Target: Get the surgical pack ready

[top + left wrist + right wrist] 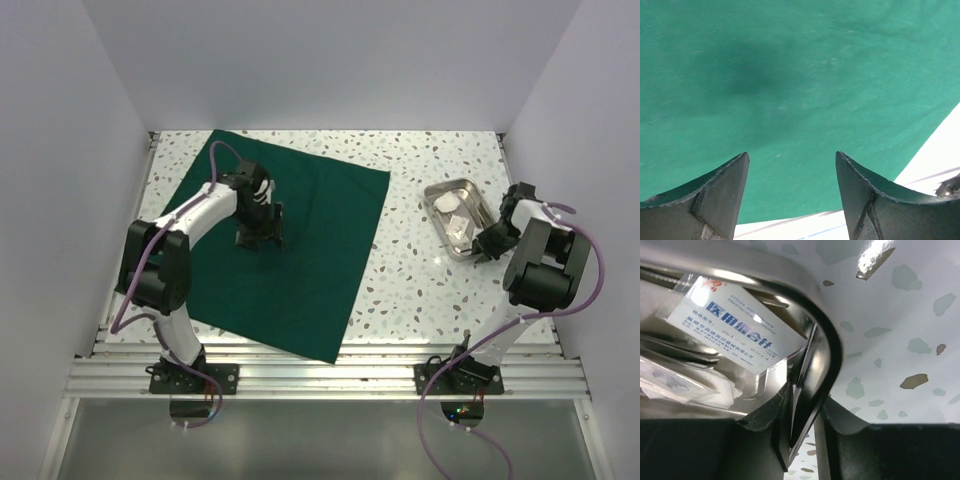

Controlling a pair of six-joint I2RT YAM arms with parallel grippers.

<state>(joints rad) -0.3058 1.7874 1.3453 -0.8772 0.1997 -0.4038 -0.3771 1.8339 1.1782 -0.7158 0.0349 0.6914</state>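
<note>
The dark green cloth point(300, 250) point(790, 75) lies spread flat on the left half of the table. My left gripper point(262, 240) point(792, 157) hangs just above the cloth's middle, open, with nothing between its fingers. The shiny steel tray point(432, 190) point(832, 345) sits at the right on bare table. It holds white gauze pads point(458, 222) point(715, 390) and a labelled packet point(725, 320). My right gripper point(487, 247) point(810, 405) is at the tray's near right corner. It is shut on the rim, one finger inside the wall and one outside.
The speckled table top point(420, 280) shows between cloth and tray. White walls point(60, 150) close in the left, back and right sides. An aluminium rail point(320, 375) carrying both arm bases runs along the near edge.
</note>
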